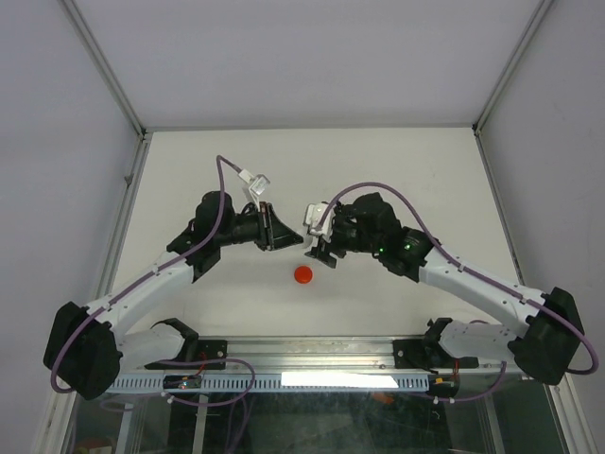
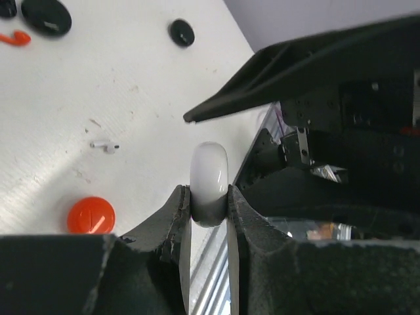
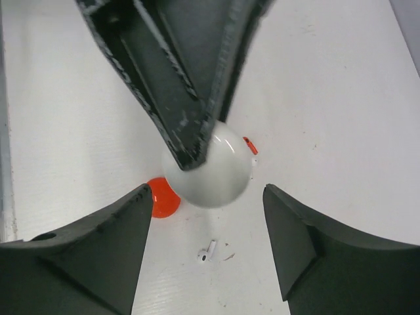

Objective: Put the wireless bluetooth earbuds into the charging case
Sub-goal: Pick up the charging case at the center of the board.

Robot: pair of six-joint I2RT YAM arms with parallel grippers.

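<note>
1. We see our left tool point(image 2: 209, 195) clamped on the white charging case point(image 2: 209, 164).
2. Our right tool point(image 3: 207, 193) has its jaws apart, flanking that case.
3. A white earbud point(image 3: 205, 252) lies on the desk point(image 3: 341, 98).

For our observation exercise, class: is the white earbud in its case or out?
Out. The white earbud lies bare on the table, apart from the round white case clamped in the left gripper.
</note>
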